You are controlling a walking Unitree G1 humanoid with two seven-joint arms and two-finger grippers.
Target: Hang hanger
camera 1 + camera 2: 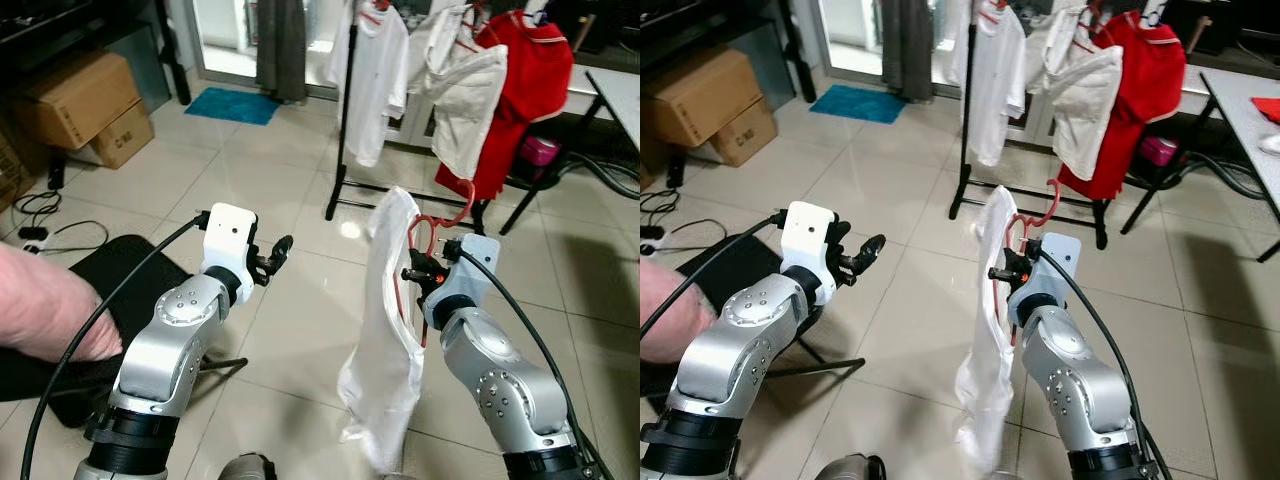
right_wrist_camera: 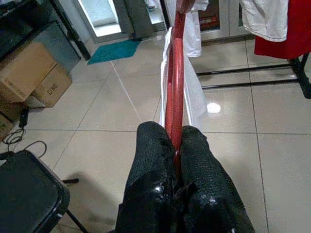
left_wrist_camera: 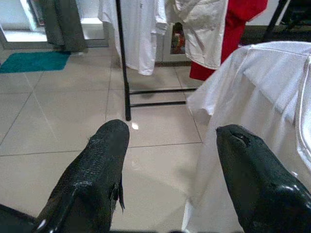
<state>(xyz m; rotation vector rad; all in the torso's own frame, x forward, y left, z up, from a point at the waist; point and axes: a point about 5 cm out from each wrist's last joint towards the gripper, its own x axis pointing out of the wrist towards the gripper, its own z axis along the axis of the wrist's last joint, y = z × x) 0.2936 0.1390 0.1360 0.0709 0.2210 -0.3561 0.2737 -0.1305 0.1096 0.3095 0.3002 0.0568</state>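
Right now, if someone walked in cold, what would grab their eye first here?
First, the right hand, shut on a red hanger whose white shirt droops toward the tiled floor between the arms. Beyond it stands a black clothes rack hung with white shirts and a bright red shirt. The left hand is open and empty beside the shirt.

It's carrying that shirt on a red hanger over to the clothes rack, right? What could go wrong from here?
The right gripper pinches only the thin red hanger, so it might twist or slip. The white shirt hangs loosely and low, and could slide off or drag on the tiled floor. The clothes rack is already crowded with a red shirt and white garments, so finding a free spot for the hook may be awkward.
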